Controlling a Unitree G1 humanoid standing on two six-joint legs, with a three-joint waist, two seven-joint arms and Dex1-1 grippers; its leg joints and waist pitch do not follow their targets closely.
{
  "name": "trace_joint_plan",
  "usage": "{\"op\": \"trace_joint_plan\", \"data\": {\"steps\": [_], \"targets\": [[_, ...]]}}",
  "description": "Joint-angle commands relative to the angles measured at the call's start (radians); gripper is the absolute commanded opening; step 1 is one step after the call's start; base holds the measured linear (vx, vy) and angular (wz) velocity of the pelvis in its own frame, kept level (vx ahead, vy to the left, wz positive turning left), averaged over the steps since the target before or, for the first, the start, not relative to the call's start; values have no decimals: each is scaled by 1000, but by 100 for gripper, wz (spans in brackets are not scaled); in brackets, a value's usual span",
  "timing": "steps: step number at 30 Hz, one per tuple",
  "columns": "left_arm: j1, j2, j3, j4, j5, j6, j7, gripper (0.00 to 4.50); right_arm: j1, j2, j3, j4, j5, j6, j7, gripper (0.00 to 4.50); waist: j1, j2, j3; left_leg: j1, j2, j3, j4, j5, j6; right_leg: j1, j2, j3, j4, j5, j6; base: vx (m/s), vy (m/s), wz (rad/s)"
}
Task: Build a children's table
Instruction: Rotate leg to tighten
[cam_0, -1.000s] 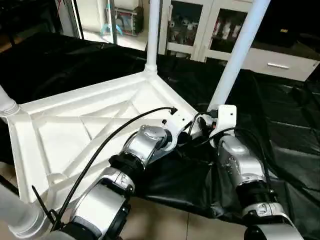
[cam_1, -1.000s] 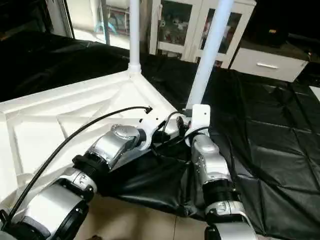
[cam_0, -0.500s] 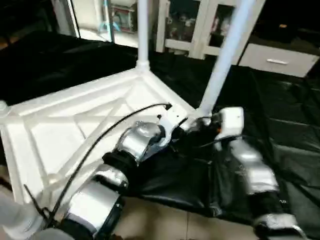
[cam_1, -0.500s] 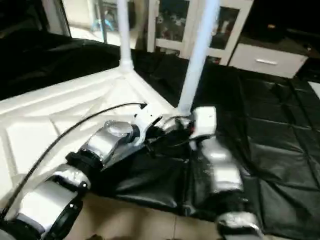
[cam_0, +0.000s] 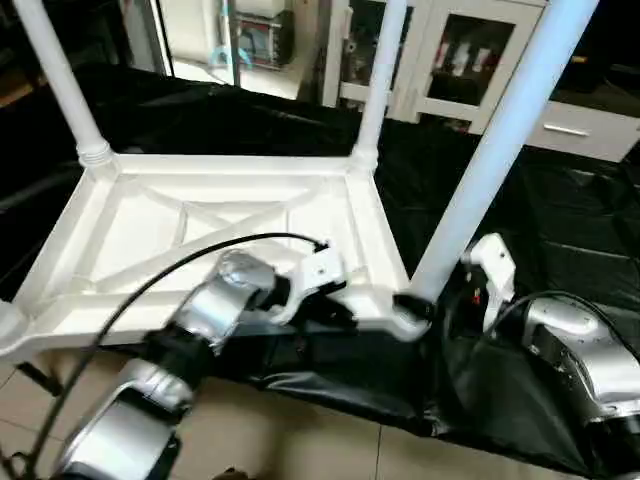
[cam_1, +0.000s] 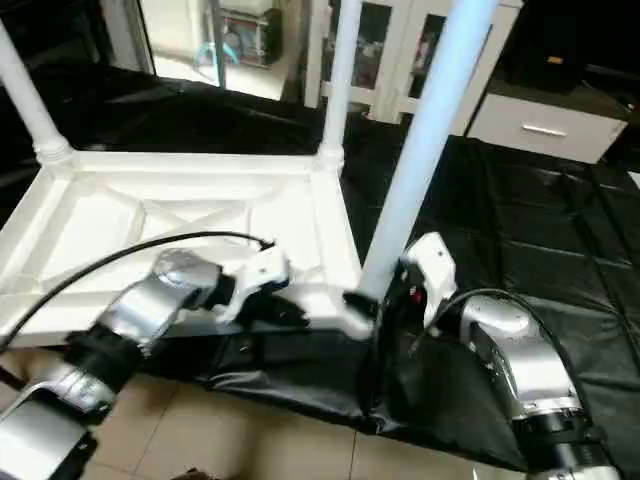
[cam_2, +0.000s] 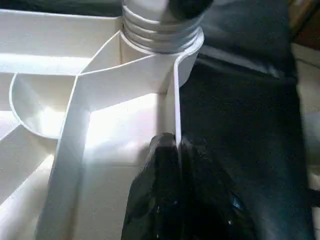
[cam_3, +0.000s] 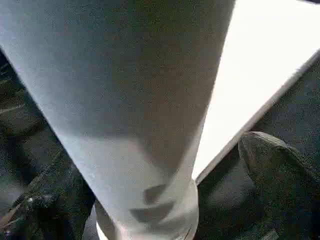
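While the white table top (cam_0: 230, 225) lies upside down on a black plastic sheet (cam_0: 560, 220), its X-ribbed underside faces up and white tube legs stand in its corner sockets. Seen from the head camera, one leg (cam_0: 62, 85) rises at the far left corner, one (cam_0: 378, 85) at the far right corner, and a third leg (cam_0: 500, 140) leans up from the near right corner. The left gripper (cam_0: 335, 310) sits at the near rim of the top, close to that near right socket. The right gripper (cam_1: 395, 300) sits just beside the base of the third leg.

From the left wrist camera, the black fingers (cam_2: 162, 170) are pressed together on the thin upright rim of the top, one on each side, below a ribbed leg collar (cam_2: 160, 35).

From the right wrist camera, the leg (cam_3: 130, 100) stands between the fingers; one finger (cam_3: 272, 160) is well off to its side, so the jaws are spread apart around the tube without gripping it.
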Motion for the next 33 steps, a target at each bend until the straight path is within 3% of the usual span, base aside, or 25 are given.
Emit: {"op": "trace_joint_plan", "data": {"steps": [1, 12, 18, 26, 27, 33], "targets": [[15, -18, -44, -30, -23, 1, -70, 0, 1, -35, 21, -4, -20, 17, 40, 442, -3, -15, -53, 12, 57, -23, -85, -245, 42, 39, -58, 35, -70, -292, -205, 0, 0, 0], [19, -5, -39, -64, -19, 25, -65, 0, -26, -60, 85, 23, -53, -23, 134, 442, -1, -19, -56, 12, 55, -21, -79, -194, 57, 39, -56, 33, -63, -245, -222, 0, 0, 0], [26, 0, -38, -74, -17, 31, -69, 0, -32, -50, 80, 40, -61, -33, 140, 372, 0, -20, -56, 12, 54, -21, -77, -197, 59, 40, -57, 33, -63, -253, -223, 0, 0, 0], [30, 7, -43, -85, -16, 43, -75, 0, -39, -52, 81, 55, -57, -45, 156, 322, 0, -15, -58, 13, 54, -20, -74, -178, 68, 42, -55, 33, -58, -213, -241, 0, 0, 0], [30, 8, -44, -86, -16, 43, -76, 0, -39, -52, 81, 55, -56, -45, 158, 295, 0, -16, -59, 13, 54, -20, -74, -173, 69, 42, -54, 32, -56, -202, -243, 0, 0, 0], [28, 9, -46, -86, -13, 55, -74, 0, -34, -32, 80, 71, -67, -49, 133, 272, -1, -13, -59, 13, 53, -20, -74, -173, 68, 43, -53, 32, -56, -187, -254, 0, 0, 0]]}}
